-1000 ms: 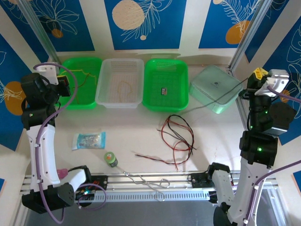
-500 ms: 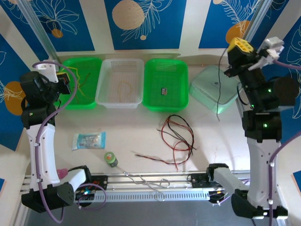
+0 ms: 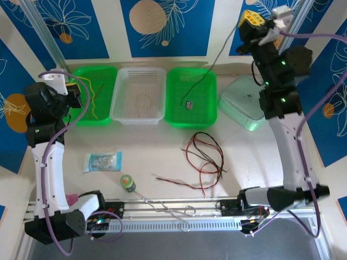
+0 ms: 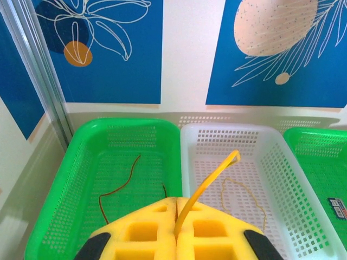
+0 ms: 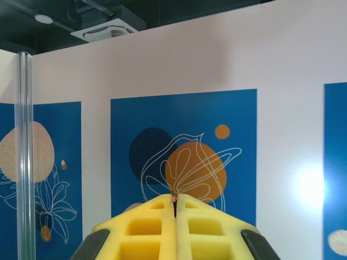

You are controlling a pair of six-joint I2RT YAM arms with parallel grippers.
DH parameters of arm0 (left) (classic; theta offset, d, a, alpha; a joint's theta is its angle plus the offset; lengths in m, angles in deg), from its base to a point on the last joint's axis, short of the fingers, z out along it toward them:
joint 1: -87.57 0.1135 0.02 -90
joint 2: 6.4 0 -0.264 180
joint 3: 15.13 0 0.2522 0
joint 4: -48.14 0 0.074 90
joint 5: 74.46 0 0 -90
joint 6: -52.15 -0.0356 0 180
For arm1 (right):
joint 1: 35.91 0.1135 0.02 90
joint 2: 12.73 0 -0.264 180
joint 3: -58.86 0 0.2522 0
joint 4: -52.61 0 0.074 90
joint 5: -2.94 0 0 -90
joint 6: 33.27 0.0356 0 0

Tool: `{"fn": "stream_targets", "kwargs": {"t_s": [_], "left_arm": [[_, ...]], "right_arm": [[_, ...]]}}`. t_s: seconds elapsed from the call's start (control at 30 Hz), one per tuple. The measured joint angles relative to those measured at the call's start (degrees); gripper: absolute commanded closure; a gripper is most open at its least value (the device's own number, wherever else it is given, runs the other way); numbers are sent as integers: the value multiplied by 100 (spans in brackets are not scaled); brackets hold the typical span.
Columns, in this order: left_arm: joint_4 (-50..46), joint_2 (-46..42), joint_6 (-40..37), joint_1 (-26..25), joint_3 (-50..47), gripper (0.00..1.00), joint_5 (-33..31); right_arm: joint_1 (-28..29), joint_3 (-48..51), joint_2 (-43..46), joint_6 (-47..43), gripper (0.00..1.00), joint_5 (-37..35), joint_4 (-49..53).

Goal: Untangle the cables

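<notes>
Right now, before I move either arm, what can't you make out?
- Top view: whether the red and black cables are knotted or merely crossing; too thin.
- Right wrist view: where the dark cable runs below the right gripper; its pads hide it.
- Left wrist view: where the yellow cable ends below the left gripper; its pads cover it.

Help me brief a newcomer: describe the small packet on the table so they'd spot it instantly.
Start at the left green plastic mesh basket in the back row. On the white table in front of it lies a rectangular pale blue plastic packet. Unlike the small round green-capped object nearby, it is flat and bluish.
</notes>
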Motion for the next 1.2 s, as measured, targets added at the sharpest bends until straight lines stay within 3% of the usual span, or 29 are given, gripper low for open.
{"fn": "stream_targets", "kwargs": {"t_s": [0.3,0.4,0.63,0.8,1.0,1.03,1.2], "left_arm": [[0,-15,-2,-13,-35,100,-2],[-15,-55,-26,-13,-59,100,-20],[-85,-81,-107,-22,-59,100,-81],[-94,-68,-11,-24,-37,100,-24],[-101,-44,44,-31,44,100,-13],[-101,-44,44,-33,57,100,-4],[-116,-44,48,-33,90,100,2]], "right_arm": [[649,-1738,-2673,-262,100,-361,227],[745,-1615,-3130,-313,100,-629,715],[758,-249,-3604,271,100,-1226,2004],[804,-538,-4540,765,100,-1694,3274],[909,-1082,-5294,957,100,-1744,4356],[916,-1156,-5351,975,99,-1735,4478],[918,-1547,-5394,1010,69,-1650,4931]]}}
